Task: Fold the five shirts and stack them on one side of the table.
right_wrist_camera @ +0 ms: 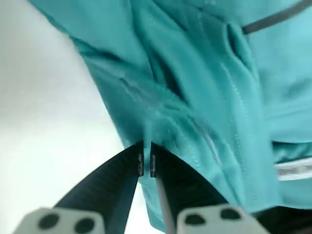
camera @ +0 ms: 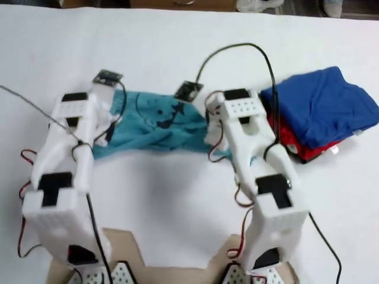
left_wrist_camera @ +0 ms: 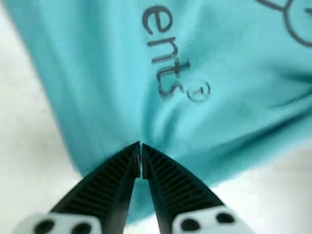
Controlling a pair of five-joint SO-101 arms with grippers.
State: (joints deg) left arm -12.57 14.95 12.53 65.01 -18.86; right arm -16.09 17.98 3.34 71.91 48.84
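— Nearest the lens?
— Left hand [left_wrist_camera: 140,158], black and ribbed, tips pressed together on a pinch of the teal shirt [left_wrist_camera: 219,97], close to its printed lettering.
— And the right hand [right_wrist_camera: 145,163]?
— Likewise closed, gripping a seamed, bunched edge of the same shirt.
— Whereabouts on the tabletop [camera: 177,53]?
— Mid-tabletop, stretched crosswise between the two arms, one hand at each end, creased and partly gathered rather than flat.
— Anything finished?
— Off to the right arm's side, a blue shirt [camera: 323,103] folded and resting on top of a red and a black shirt [camera: 290,141], touching, forming the start of a stack.
— How far along, then?
— Judging by that: three of five folded and stacked, the teal one fourth and mid-fold, not yet squared up or carried over. One more presumably to follow. Roughly the halfway mark, perhaps a little past it.
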